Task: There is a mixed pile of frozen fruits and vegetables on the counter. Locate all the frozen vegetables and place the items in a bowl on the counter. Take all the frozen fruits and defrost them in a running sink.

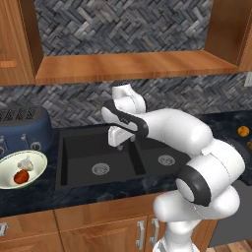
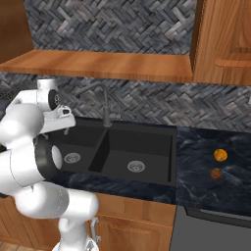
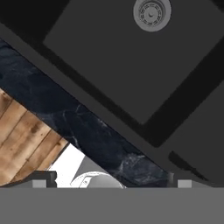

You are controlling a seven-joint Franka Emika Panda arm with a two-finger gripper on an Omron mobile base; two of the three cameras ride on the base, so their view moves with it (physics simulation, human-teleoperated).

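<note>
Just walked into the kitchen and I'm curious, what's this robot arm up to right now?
The arm's gripper hangs open and empty over the black sink. The bowl on the counter left of the sink already holds the red tomato-like ball and the pale garlic-like bulb. One orange fruit piece and a dark brown round item lie on the counter right of the sink, not yet moved.

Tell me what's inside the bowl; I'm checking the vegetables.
Inside the bowl lie a red-orange tomato-like ball and a pale garlic-like bulb. Whatever lies beneath them is covered.

The arm [image 1: 167, 128] is folded forward, its hand [image 1: 118, 137] pointing down, fingers spread.
</note>
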